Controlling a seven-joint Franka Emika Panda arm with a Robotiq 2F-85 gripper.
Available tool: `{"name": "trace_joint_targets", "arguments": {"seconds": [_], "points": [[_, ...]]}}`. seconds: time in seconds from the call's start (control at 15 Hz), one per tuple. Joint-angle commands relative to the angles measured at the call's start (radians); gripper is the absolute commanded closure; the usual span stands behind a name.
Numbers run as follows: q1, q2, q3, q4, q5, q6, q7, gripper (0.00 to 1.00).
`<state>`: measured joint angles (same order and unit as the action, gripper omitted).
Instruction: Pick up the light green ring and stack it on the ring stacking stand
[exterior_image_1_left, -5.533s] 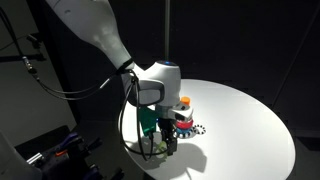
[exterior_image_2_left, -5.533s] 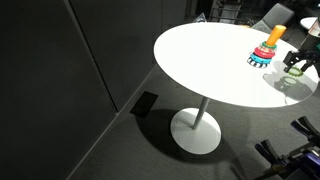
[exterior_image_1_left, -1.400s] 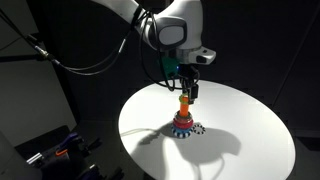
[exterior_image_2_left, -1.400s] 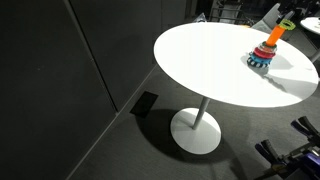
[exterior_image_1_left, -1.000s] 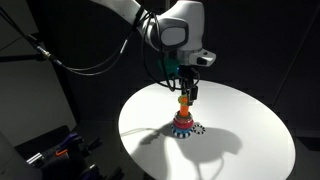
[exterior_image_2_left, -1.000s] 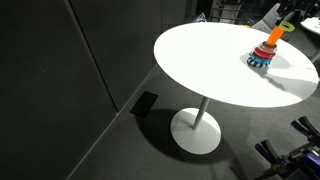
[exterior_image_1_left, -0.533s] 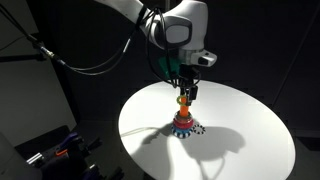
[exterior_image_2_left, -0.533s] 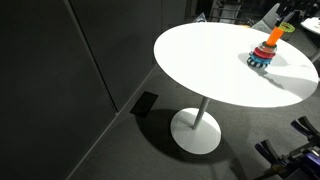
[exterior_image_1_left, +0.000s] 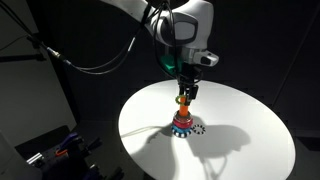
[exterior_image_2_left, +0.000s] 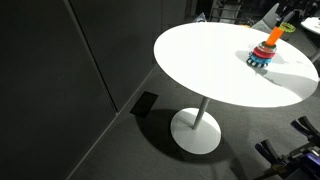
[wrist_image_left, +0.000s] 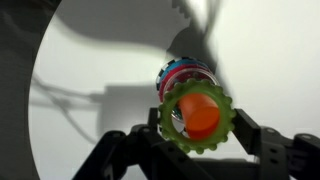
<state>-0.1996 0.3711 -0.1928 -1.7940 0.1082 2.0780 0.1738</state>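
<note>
My gripper (wrist_image_left: 196, 133) is shut on the light green ring (wrist_image_left: 220, 134), a toothed lime ring held flat. Through its hole I see the orange peg top (wrist_image_left: 201, 116) of the ring stacking stand, with red and teal rings (wrist_image_left: 184, 76) below. In an exterior view the gripper (exterior_image_1_left: 186, 91) hovers right over the stand (exterior_image_1_left: 183, 122) on the white round table (exterior_image_1_left: 240, 140); the ring (exterior_image_1_left: 185, 97) sits at the peg's tip. In the other exterior view the stand (exterior_image_2_left: 265, 52) is at the table's far right, with the ring (exterior_image_2_left: 285, 28) at its top.
The table edge (exterior_image_1_left: 135, 150) lies close to the stand's left side. A dark wall and a table pedestal (exterior_image_2_left: 197, 128) on grey floor show in an exterior view. Cables (exterior_image_1_left: 90, 65) hang from the arm.
The gripper with the ring has come up and moved across, now over the peg.
</note>
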Motion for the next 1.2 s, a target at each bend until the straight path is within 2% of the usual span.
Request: {"name": "trace_joint_targets", "arguments": {"seconds": [0.0,1.13], "points": [[-0.008,0.036,-0.003,0.068,0.000,-0.040,0.025,0.51],[-0.024,0.087,0.010,0.147,0.035,-0.051,0.013,0.51]]}}
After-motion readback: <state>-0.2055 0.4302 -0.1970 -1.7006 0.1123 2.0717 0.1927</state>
